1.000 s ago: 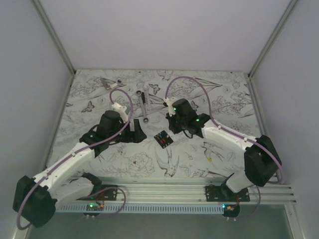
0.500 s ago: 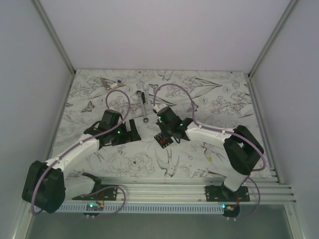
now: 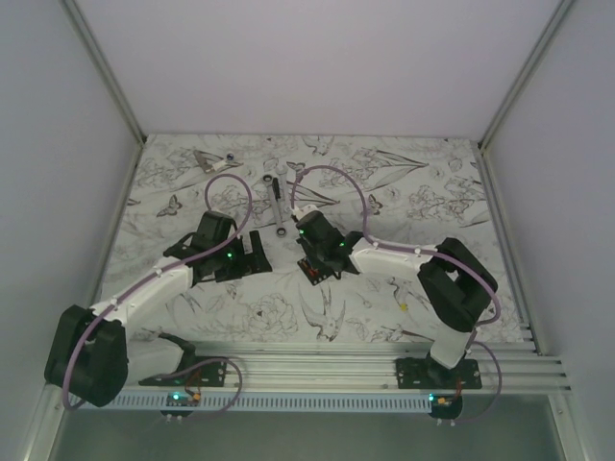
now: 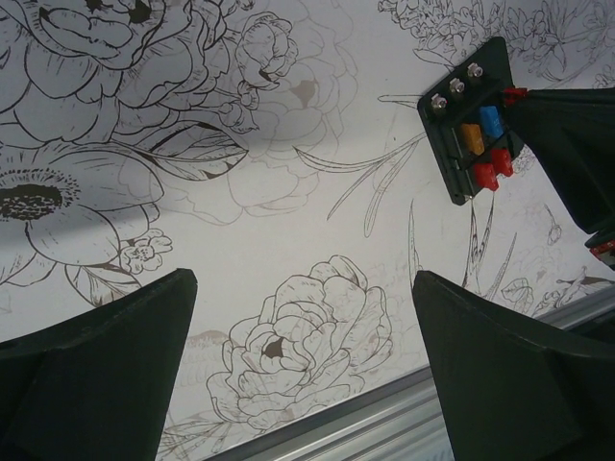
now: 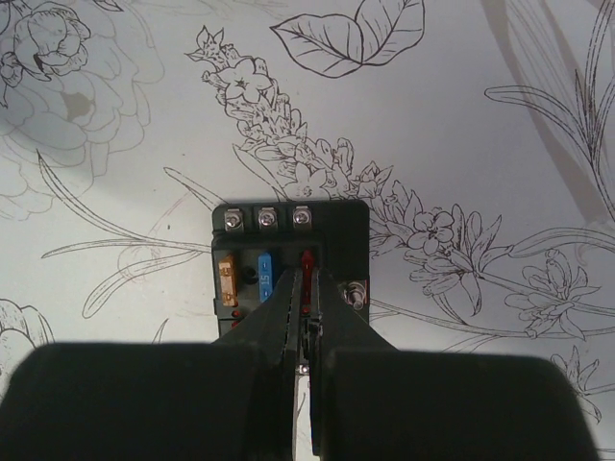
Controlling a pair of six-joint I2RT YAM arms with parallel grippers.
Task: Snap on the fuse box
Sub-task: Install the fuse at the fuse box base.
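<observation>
The fuse box [image 5: 252,252] is a small black box lying flat on the flower-printed table, with an orange and a blue fuse in its slots and a row of screws along its far edge. My right gripper [image 5: 307,280] hangs just over it, shut on a red fuse [image 5: 307,261] that stands at a slot beside the blue one. From the top view the right gripper [image 3: 314,257] covers most of the fuse box [image 3: 312,277]. My left gripper [image 4: 303,355] is open and empty, left of the fuse box [image 4: 459,134] and apart from it.
A long grey metal bar [image 3: 277,206] lies behind the grippers. A small metal part [image 3: 206,158] sits at the far left. A tiny yellow piece [image 3: 402,305] lies right of the box. The aluminium rail [image 3: 336,370] runs along the near edge.
My right gripper has swung left and down from behind the fuse box to right over it. My left gripper has opened a little wider and has come down lower.
</observation>
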